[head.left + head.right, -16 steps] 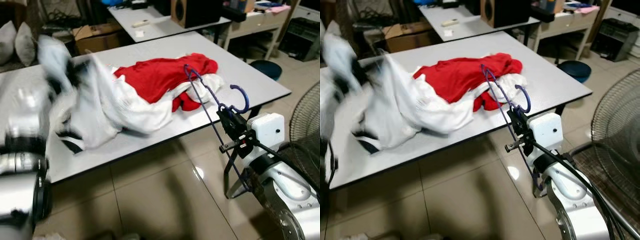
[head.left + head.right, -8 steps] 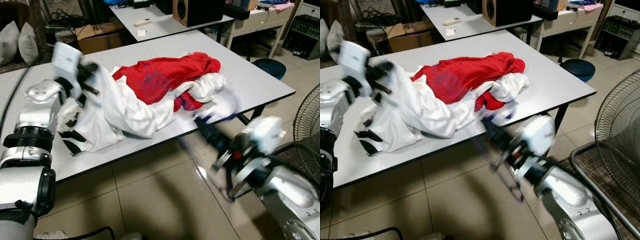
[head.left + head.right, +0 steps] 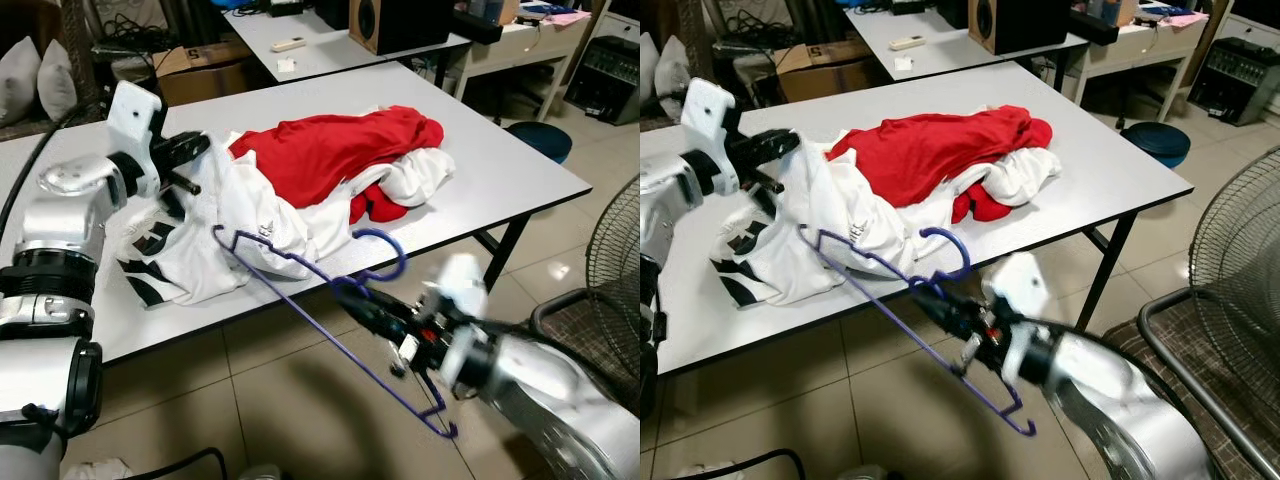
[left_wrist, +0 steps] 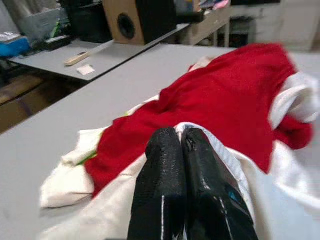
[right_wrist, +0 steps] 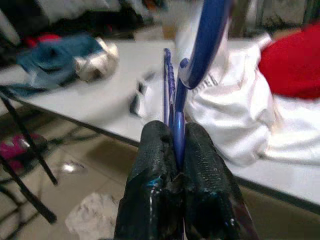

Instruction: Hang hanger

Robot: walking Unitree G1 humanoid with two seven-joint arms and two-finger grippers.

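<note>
Hanger clamped in right tool.

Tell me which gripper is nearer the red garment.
Left. The left gripper pinches the white garment right beside the red garment; the right gripper holds the blue hanger below the table edge.

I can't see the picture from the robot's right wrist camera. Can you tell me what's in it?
The right gripper has its two black fingers pinched shut on a blue hanger. Behind it, white clothing and red clothing lie on a grey table, with tiled floor below.
</note>
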